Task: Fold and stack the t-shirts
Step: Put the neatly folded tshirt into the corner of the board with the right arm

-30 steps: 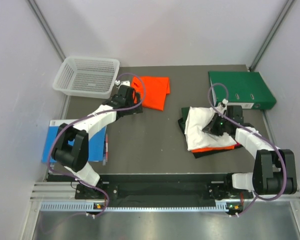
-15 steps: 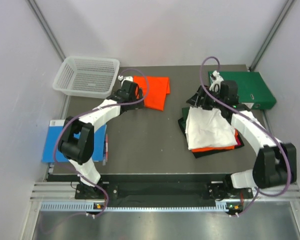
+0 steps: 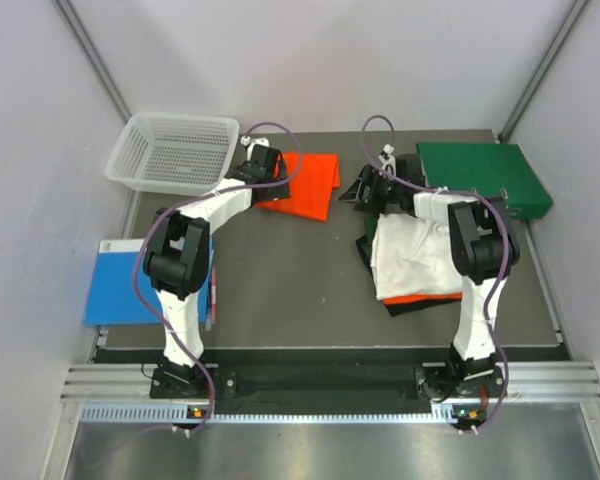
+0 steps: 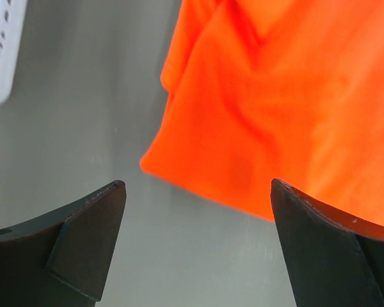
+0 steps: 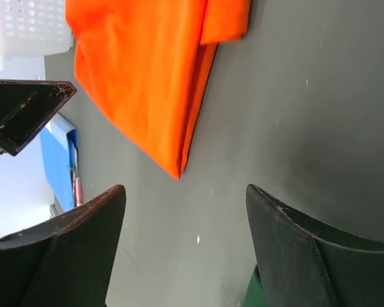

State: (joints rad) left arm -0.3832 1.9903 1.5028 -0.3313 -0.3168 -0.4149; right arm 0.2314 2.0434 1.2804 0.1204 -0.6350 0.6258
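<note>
At the left edge of the orange t-shirt [image 3: 308, 183], which lies folded on the table [image 3: 280, 280], my left hand [image 3: 264, 172] stands with fingers spread wide, holding nothing. My right hand [image 3: 366, 190] is just right of the orange t-shirt, likewise wide and empty. Further right of it lies the stack [image 3: 420, 298], a white t-shirt [image 3: 415, 255] uppermost. The basket [image 3: 175, 152] sits left of the orange t-shirt.
</note>
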